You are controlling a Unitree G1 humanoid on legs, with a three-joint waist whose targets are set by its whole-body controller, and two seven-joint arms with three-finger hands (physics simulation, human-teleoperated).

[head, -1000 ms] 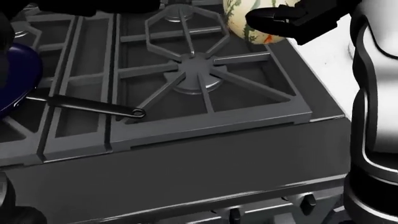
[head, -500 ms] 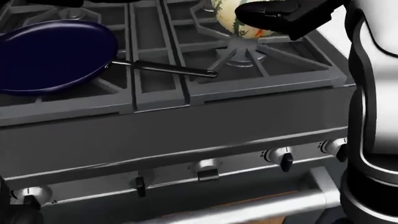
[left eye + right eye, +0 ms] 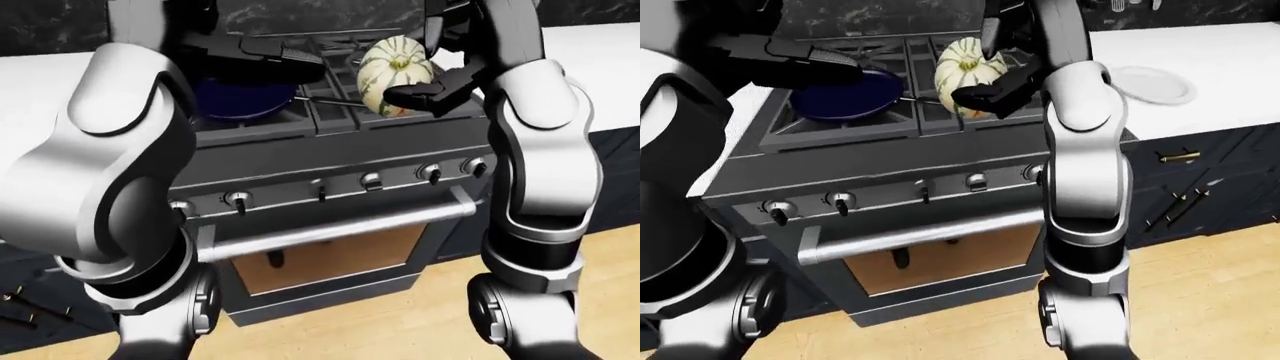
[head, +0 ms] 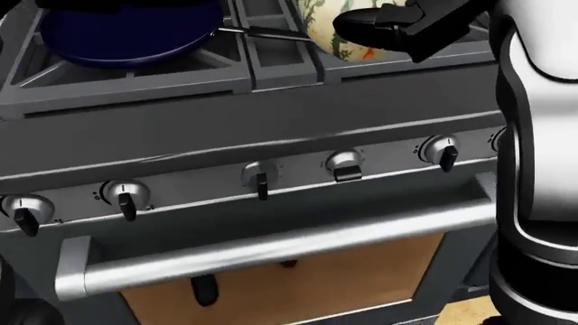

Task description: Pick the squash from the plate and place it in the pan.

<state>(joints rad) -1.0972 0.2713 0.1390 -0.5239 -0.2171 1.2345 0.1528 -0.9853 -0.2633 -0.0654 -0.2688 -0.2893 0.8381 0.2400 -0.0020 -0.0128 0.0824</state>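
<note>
The squash (image 3: 393, 66), cream with green stripes, is held above the stove's right-hand grates by my right hand (image 3: 425, 91), whose black fingers close round its lower right side. It also shows in the right-eye view (image 3: 966, 64) and at the top of the head view (image 4: 322, 26). The dark blue pan (image 3: 845, 96) sits on the left burner, left of the squash, its thin handle (image 4: 263, 31) pointing right toward it. My left hand (image 3: 812, 64) hovers over the pan, fingers stretched out and empty. The white plate (image 3: 1152, 82) lies bare on the counter to the right.
The stove front (image 4: 271, 135) has a row of knobs (image 4: 343, 164) and a long oven handle (image 4: 271, 247) below. White counters (image 3: 1220, 45) flank the stove. Dark cabinets (image 3: 1200, 195) stand at the right, above the wooden floor (image 3: 1210, 300).
The head view has shifted: the stove top slid up the picture and the knobs and oven door came into sight. The squash stays in my right hand near the pan's handle.
</note>
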